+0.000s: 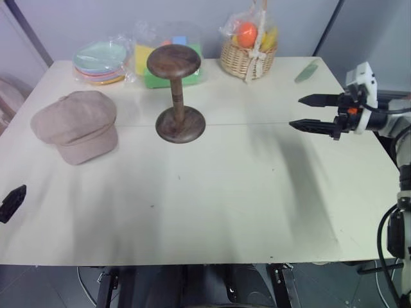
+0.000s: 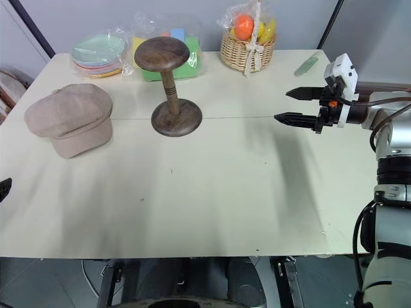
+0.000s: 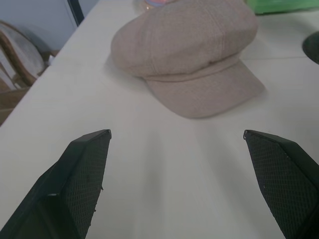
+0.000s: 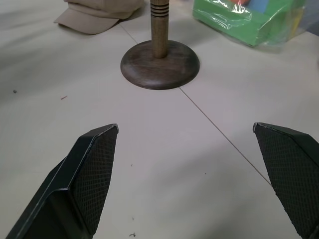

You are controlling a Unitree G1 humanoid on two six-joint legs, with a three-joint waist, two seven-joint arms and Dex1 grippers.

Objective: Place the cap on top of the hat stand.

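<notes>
On the pale surface (image 1: 212,212), nothing of the task is done yet: the cap (image 1: 77,125) lies flat on the robot's left side, well apart from both grippers, and the hat stand (image 1: 178,96) has a bare top. By my reading, everything is left: reach the cap, grasp it, lift it, carry it over the stand's dome and set it down there.

The left gripper (image 3: 174,164) hovers above the surface with its 2 black fingers (image 3: 82,174) spread wide and empty, the cap ahead of it. The right gripper (image 1: 309,113) hangs over the right side of the surface, also spread wide and holding nothing, pointing toward the stand's base.

The cap is soft, dusty pink-beige fabric with a puffy, seamed round crown and a short brim that faces the near edge. It sits crown up, slightly slumped, and looks likely to fold under a pinch. It appears wider than the stand's dome.

The hat stand is upright, dark brown wood: round domed top, slim turned stem with dark rings, round disc base. It is just to the right of the cap, not touching it.
</notes>
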